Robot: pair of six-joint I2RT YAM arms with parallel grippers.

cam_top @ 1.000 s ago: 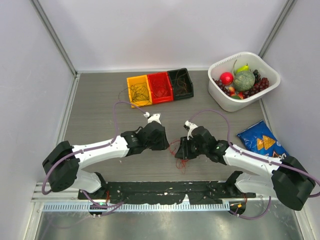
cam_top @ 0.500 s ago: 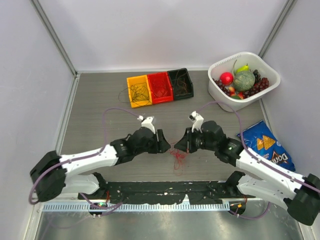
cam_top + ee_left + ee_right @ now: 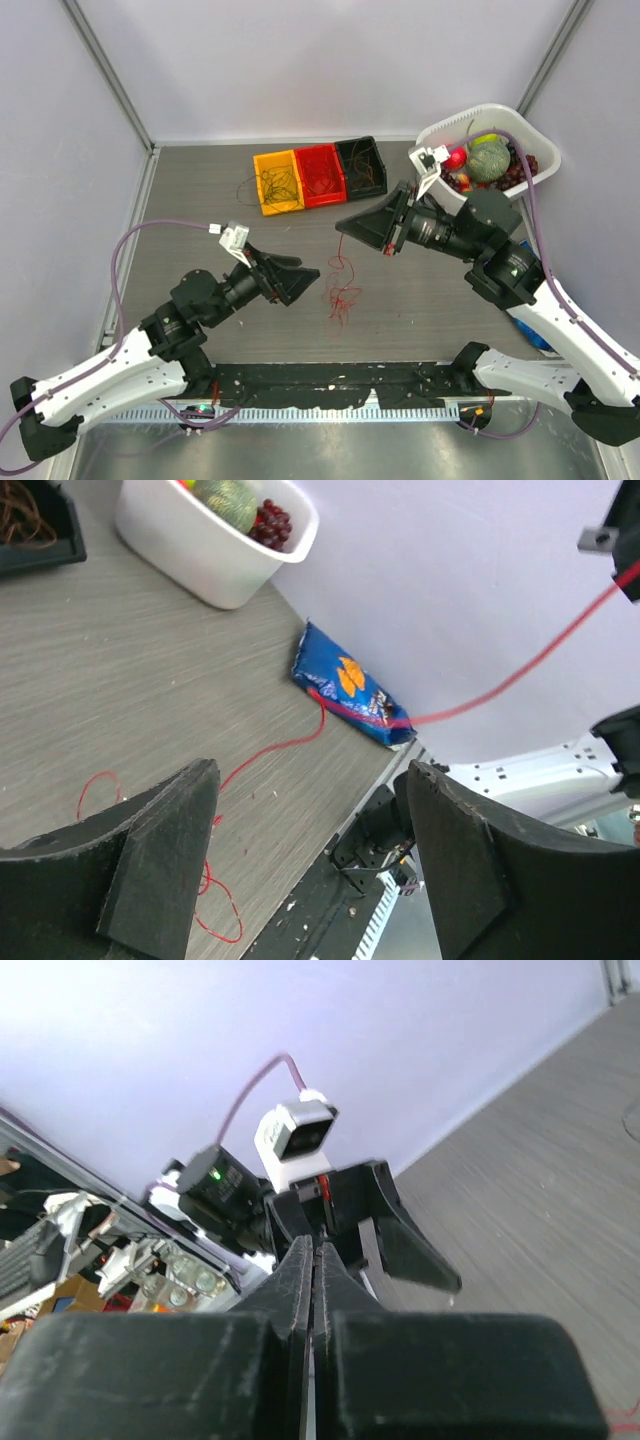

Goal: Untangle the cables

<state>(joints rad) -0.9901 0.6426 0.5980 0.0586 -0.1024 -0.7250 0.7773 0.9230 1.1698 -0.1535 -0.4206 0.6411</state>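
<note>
Though curly, red cable (image 3: pixel 339 295) beneath right claw (image 3: pixel 341 226).

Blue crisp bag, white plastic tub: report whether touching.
Apart. Left wrist view shows bare grey tabletop between blue crisp bag and white plastic tub.

Overhead, two wrist views; shared table (image 3: pixel 200 210)

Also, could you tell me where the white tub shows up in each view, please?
Top external: the tub is at the upper right, at the table's far corner.
Left wrist: the tub is at the top left.
Right wrist: not in it.
Shared landmark: the left tool, open, shows in all three views.
</note>
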